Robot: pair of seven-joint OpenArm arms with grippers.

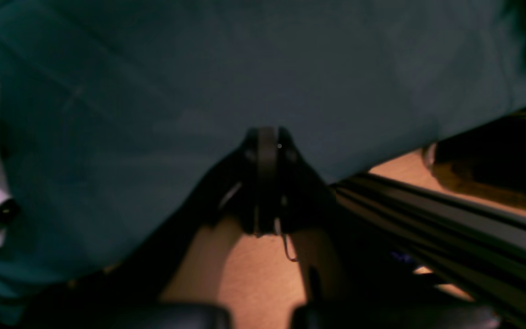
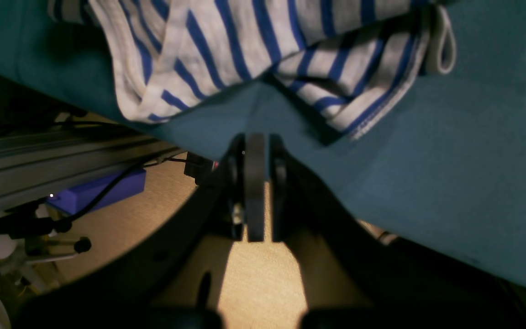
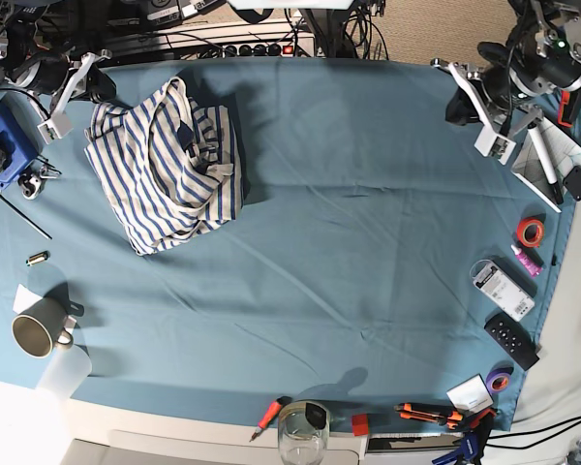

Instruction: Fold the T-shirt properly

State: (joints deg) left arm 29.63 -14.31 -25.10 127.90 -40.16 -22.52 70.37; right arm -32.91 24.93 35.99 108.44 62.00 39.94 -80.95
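- A teal-blue table cloth (image 3: 368, 213) covers the wide work table, seen from above, with cables and equipment crowding the far edge behind it.
- The T-shirt (image 3: 165, 165), cream-white with narrow blue stripes, lies in a rumpled heap on the cloth toward its far corner, on my right arm's side, well apart from the tools along the opposite edge.
- My right gripper (image 2: 255, 151) hangs just off the cloth's edge beside the T-shirt; my jaws are pressed together, gripping nothing, and the shirt's striped hem lies just beyond my fingertips without touching them.
- My left gripper (image 1: 267, 137) sits at the cloth's opposite far corner, well apart from the T-shirt; its jaws are fully closed and empty, with only bare cloth ahead of them.
- A mug (image 3: 37, 334) stands on the cloth's near corner on the T-shirt's side.
- A roll of orange tape (image 3: 532, 231) and a black remote (image 3: 511, 340) lie along the cloth's edge on my left arm's side.
- A glass (image 3: 301, 441) stands at the cloth's near edge, beside a red-handled screwdriver (image 3: 269, 415).
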